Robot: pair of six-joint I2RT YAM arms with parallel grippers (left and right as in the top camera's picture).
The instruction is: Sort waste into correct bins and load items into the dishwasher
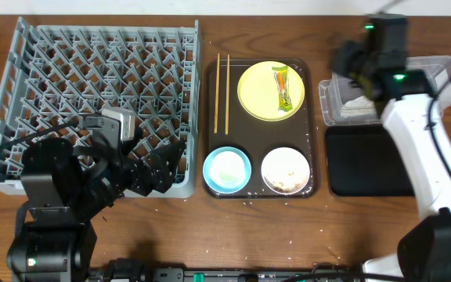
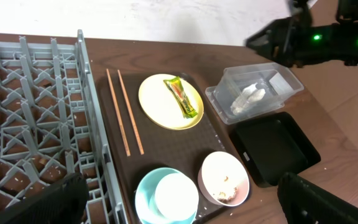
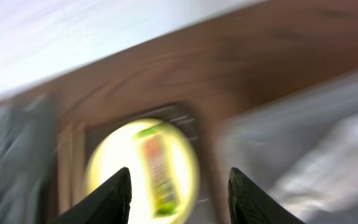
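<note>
The napkin (image 2: pixel 248 98) lies in the clear tub (image 2: pixel 218 98), with the black tray (image 2: pixel 275 146) in front of it. The wrapper (image 1: pixel 282 88) lies on the yellow plate (image 1: pixel 257 98). The chopsticks (image 1: pixel 222 92) lie left of the plate. The white cup (image 2: pixel 176 196) sits in the blue bowl (image 2: pixel 146 186). The white bowl (image 2: pixel 224 177) holds food scraps (image 2: pixel 227 194). My right gripper (image 3: pixel 179 180) is open and empty, in the air between tub and plate; its view is blurred. My left gripper (image 2: pixel 179 208) is open and empty over the grey dish rack's (image 1: pixel 92 86) front right corner.
The plate, bowls and chopsticks sit on a dark brown serving tray (image 1: pixel 258 137) between the rack and the bins. Rice grains are scattered on the wooden table (image 1: pixel 288 227) in front of the tray. The right arm (image 1: pixel 417 149) reaches over the black tray.
</note>
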